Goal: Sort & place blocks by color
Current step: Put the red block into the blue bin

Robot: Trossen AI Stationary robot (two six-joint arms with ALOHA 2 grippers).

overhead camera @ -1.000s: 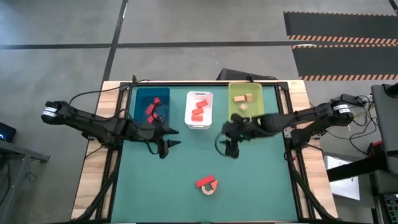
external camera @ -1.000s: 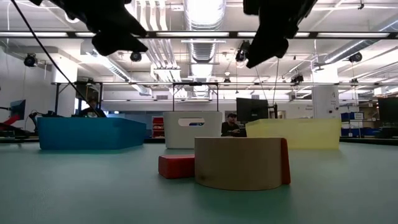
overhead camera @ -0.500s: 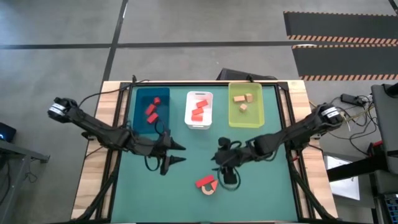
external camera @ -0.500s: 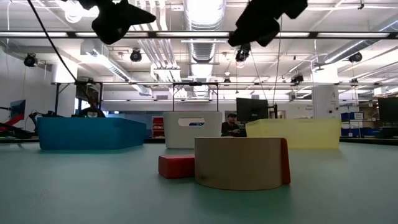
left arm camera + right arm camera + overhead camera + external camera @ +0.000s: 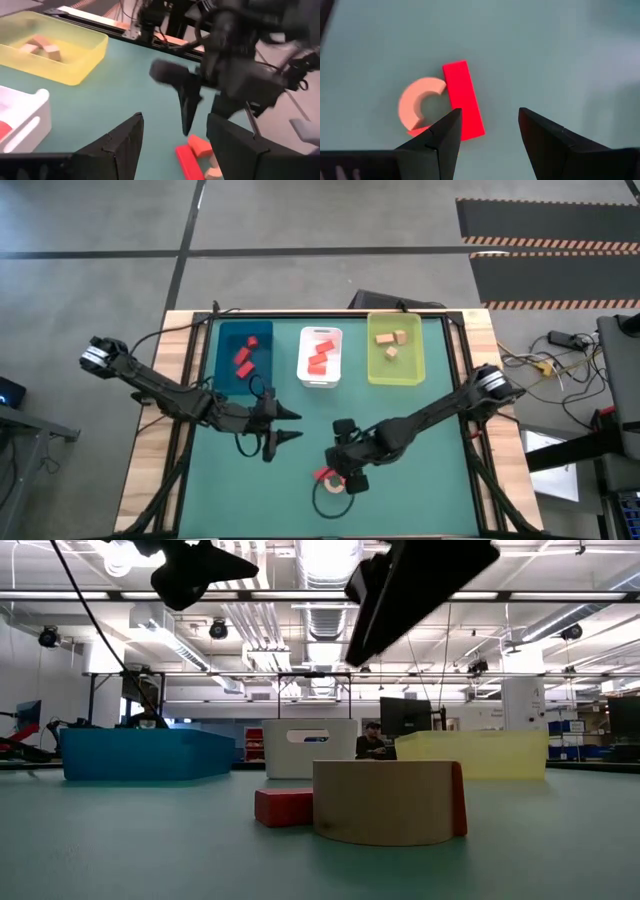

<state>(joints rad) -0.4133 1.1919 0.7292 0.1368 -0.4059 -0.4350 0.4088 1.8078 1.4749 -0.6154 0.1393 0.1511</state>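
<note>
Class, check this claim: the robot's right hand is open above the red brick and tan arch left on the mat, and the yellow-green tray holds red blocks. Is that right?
Not quite. The yellow-green tray holds tan blocks, not red ones, as the high view shows. The rest stands: the right hand is open above the red brick and tan arch on the mat.

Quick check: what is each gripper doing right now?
Left gripper: open, empty, above the mat.
Right gripper: open, empty, above the red brick and tan arch.
</note>
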